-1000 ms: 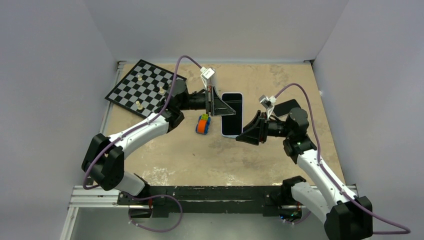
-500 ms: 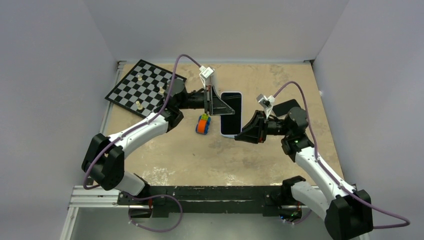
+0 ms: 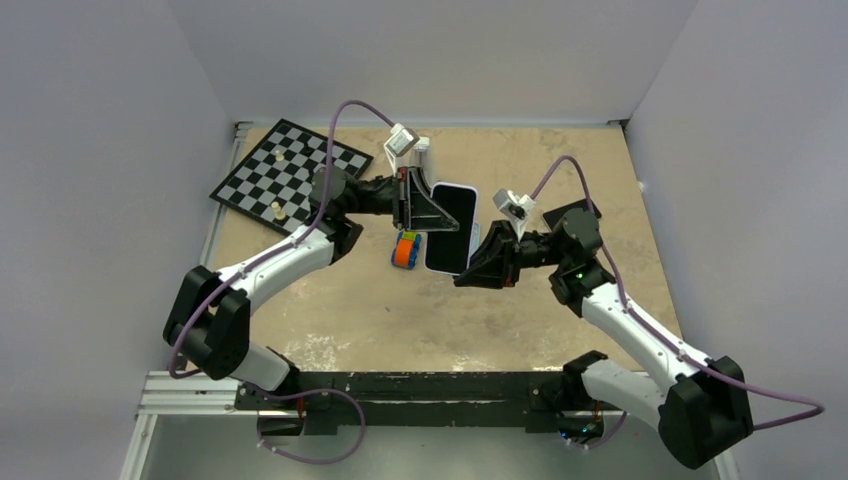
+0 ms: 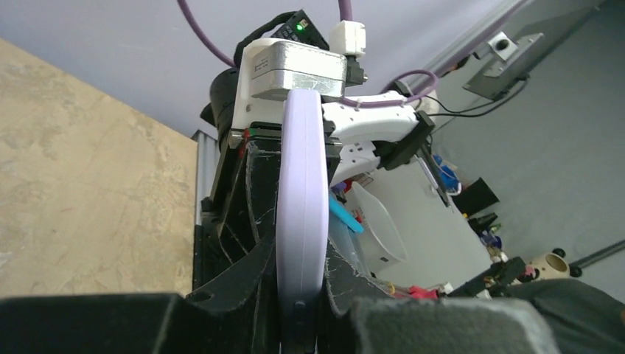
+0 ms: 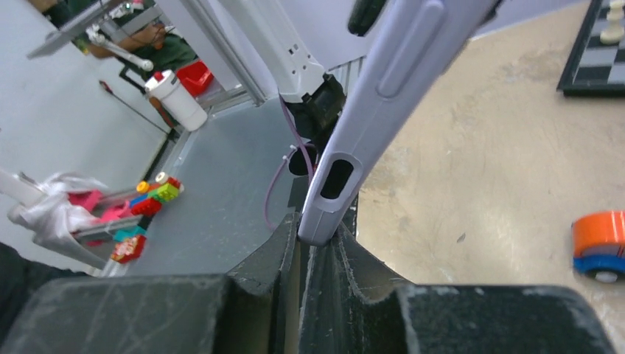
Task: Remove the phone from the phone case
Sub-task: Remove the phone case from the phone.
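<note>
The phone (image 3: 449,228), dark screen up, sits in a lavender case (image 3: 472,236) and is held tilted above the table. My left gripper (image 3: 432,212) is shut on the case's far left edge. In the left wrist view the case edge (image 4: 301,192) runs up between the fingers (image 4: 243,258). My right gripper (image 3: 468,272) is shut on the case's near corner. In the right wrist view the case (image 5: 383,96), with its port cutout, stands wedged between the fingers (image 5: 273,254).
An orange and blue toy car (image 3: 405,250) lies on the table just left of and under the phone. A chessboard (image 3: 290,175) with a few pieces is at the back left. A dark flat object (image 3: 578,211) lies behind the right arm. Walls close three sides.
The phone in its case has moved a little left, and now tilts. Both grippers moved with it, and the right gripper has closed in on its near corner.
</note>
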Motion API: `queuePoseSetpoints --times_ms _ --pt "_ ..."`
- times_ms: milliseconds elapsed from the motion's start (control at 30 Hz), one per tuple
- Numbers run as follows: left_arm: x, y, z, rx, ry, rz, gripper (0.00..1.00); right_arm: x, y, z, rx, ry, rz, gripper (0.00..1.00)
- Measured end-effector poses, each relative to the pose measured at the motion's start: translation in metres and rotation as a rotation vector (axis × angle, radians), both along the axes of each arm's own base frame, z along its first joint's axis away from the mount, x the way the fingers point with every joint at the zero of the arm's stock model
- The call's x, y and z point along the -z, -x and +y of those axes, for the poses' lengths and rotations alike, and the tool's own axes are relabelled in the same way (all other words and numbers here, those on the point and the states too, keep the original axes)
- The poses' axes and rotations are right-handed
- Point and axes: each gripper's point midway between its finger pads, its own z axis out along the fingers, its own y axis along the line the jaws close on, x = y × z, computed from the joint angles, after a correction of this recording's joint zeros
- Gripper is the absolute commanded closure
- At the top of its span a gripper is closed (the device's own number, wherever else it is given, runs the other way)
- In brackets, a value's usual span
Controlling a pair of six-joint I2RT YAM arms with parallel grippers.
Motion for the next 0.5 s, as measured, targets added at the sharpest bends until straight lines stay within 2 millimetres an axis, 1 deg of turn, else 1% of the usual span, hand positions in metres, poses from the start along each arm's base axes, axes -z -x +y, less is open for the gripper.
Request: queuePoseSetpoints --times_ms 167,267,400,500 --pt "-0.017 0.019 0.009 0.088 0.063 -0.013 1.00 -0.014 0.013 0.010 -0.040 -0.050 -0.172 1.00" --pt "-0.026 0.027 0.013 0.115 0.081 0.003 1.00 -0.020 0.011 0.013 -0.040 -0.063 -0.250 1.00" --pt "-0.031 0.029 0.016 0.110 0.087 0.006 1.00 -0.027 0.012 0.016 -0.058 -0.050 -0.287 1.00" --pt "-0.039 0.031 0.019 0.093 0.102 0.001 1.00 -0.034 0.011 0.019 -0.065 -0.039 -0.299 1.00"
